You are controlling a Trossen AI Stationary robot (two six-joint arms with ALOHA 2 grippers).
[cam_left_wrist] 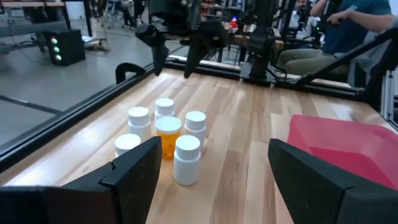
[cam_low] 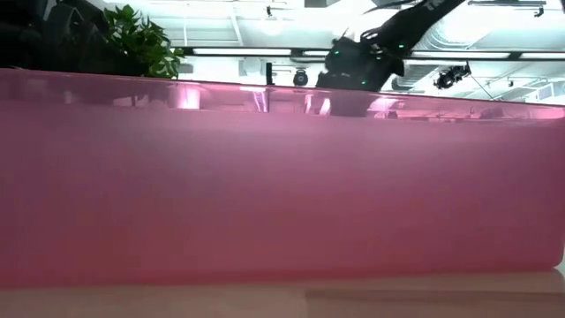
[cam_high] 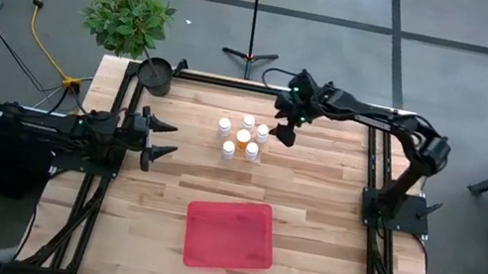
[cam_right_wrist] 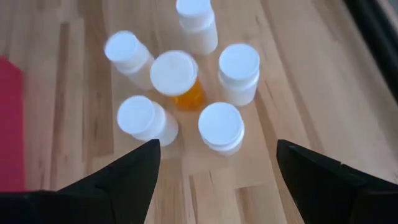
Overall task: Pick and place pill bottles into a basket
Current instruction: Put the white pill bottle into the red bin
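Upright, pill bottles [cam_high: 243,138], caps skyward.

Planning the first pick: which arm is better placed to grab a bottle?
Right. The right gripper hangs open beside the bottles, looking down on them. The left gripper is open too, but waits farther off at the table's edge.

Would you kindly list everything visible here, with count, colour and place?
bottles: six, white caps, five pale and the middle one amber, clustered upright at the table's far centre
basket: one, red, near centre of the table, nothing visible in it
pot: one, black, far left corner
plant: one, green, in the pot at that corner
table: one, light wood
person: one, seated beyond the table
left hand: open, at the left edge
right hand: open, above and right of the bottles
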